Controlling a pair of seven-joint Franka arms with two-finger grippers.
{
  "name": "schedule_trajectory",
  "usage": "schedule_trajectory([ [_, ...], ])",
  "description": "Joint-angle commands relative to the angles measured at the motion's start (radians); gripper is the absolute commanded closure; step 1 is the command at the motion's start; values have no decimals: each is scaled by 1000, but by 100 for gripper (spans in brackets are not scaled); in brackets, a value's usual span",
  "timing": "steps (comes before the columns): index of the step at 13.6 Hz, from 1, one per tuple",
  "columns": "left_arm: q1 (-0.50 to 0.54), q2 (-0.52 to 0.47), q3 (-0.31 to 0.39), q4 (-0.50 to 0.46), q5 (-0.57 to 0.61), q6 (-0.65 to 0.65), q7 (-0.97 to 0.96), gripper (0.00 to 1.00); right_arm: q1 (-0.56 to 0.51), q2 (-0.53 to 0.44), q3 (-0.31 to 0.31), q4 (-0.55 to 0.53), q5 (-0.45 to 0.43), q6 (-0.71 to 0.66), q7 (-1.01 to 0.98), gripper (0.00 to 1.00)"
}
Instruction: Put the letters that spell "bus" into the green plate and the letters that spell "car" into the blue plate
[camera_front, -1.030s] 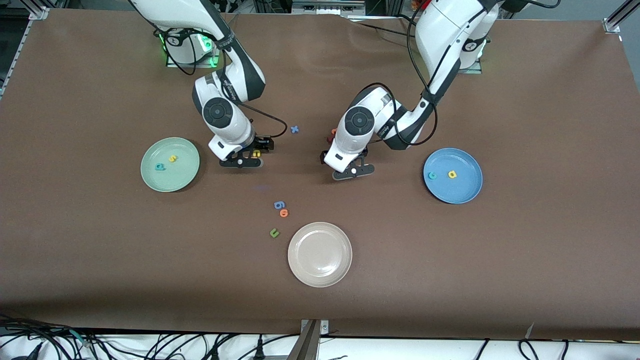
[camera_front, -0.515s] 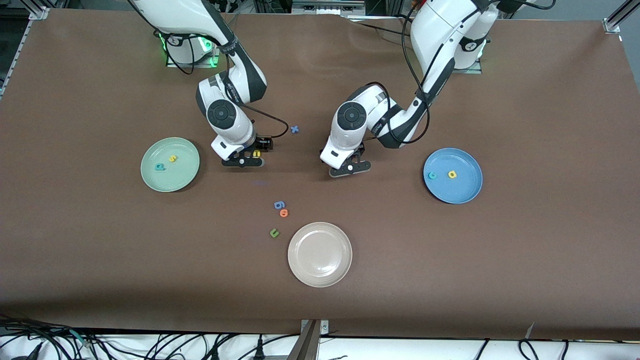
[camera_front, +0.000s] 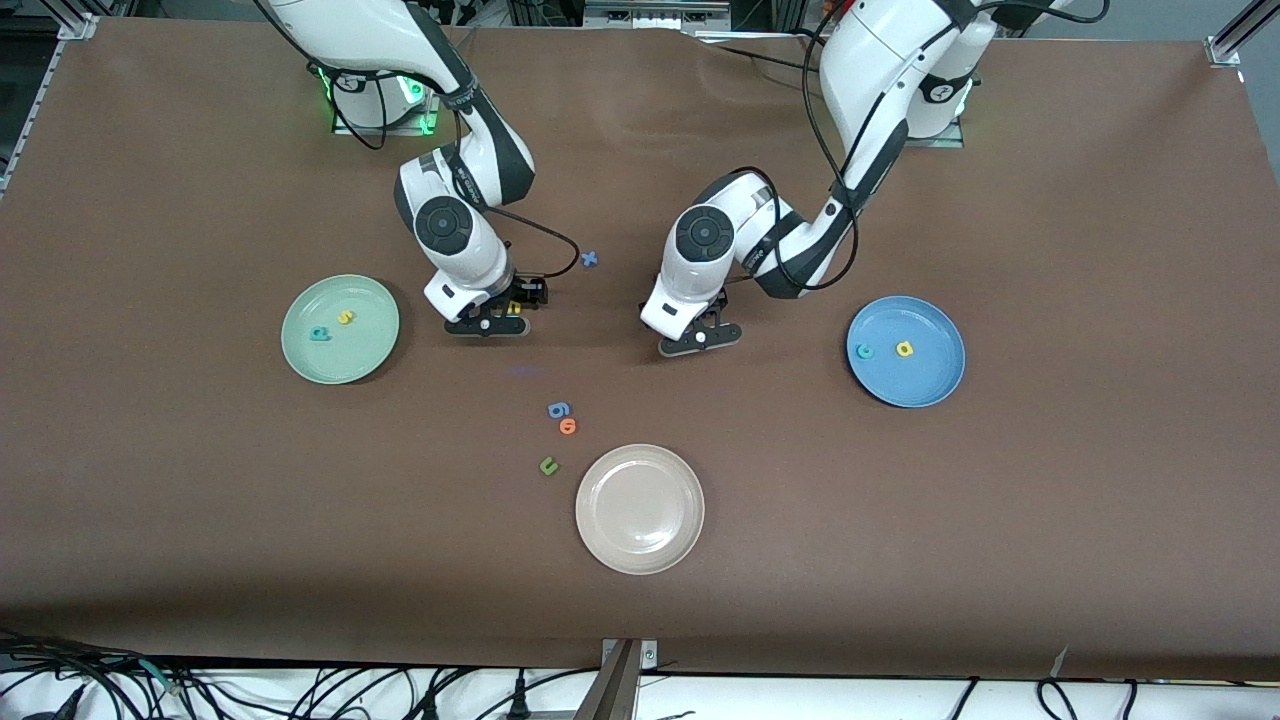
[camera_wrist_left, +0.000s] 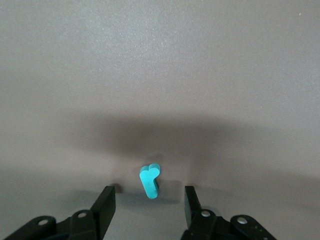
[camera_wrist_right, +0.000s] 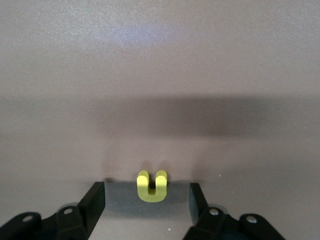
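Observation:
Low over the table's middle, my right gripper (camera_wrist_right: 146, 200) is open, and the yellow u (camera_wrist_right: 151, 186) lies flat between its fingers (camera_wrist_right: 95, 200), untouched. That u (camera_front: 514, 307) shows beside the right gripper (camera_front: 488, 324). My left gripper (camera_wrist_left: 148, 202) is open too, and the thin teal r (camera_wrist_left: 150, 181) lies between its fingers (camera_wrist_left: 192, 202). The left hand (camera_front: 700, 336) hides the r from the front camera. The green plate (camera_front: 350, 362) holds a teal b (camera_front: 320, 334) and a yellow s (camera_front: 345, 317). The blue plate (camera_front: 915, 386) holds a teal c (camera_front: 865, 351) and a yellow a (camera_front: 904, 349).
A beige-white plate (camera_front: 640, 545) sits nearest the front camera. Beside it lie a dark green u (camera_front: 548, 465), an orange o (camera_front: 568, 426) and a blue g-like letter (camera_front: 558, 409). A blue x (camera_front: 589, 259) lies between the two arms.
Both grippers have come down closer to the table over their letters, and their fingers stand narrower than before. The left hand has shifted slightly toward the arms' bases.

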Motion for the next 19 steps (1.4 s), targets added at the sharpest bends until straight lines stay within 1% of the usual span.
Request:
schedule_trajectory([
  [1,-17,12,12,23,25,1,-23,50,8,5,-2,-13,0,21,4,41],
  [4,-17,12,12,23,27,1,-20,67,8,5,-3,-15,0,21,4,61],
  [5,-17,12,12,23,27,1,-20,70,8,5,-2,-15,0,21,4,68],
  [6,-17,12,12,23,27,1,-20,73,8,3,-3,-15,0,21,4,73],
  [8,-17,14,12,23,27,1,-19,80,8,-3,-6,-13,2,21,4,85],
  [10,-17,12,12,23,35,1,-19,84,8,-9,-8,-13,2,18,4,93],
  [13,-15,12,11,22,55,1,-22,88,8,-40,-25,-13,3,6,3,94],
  [14,-15,12,11,22,55,1,-22,88,7,-63,-46,-9,3,-22,0,94],
  [17,-15,12,11,22,56,1,-20,91,7,-147,-111,13,2,-167,-10,94],
  [19,-15,12,11,22,56,1,-17,94,7,-202,-157,11,-1,-233,-11,94],
])
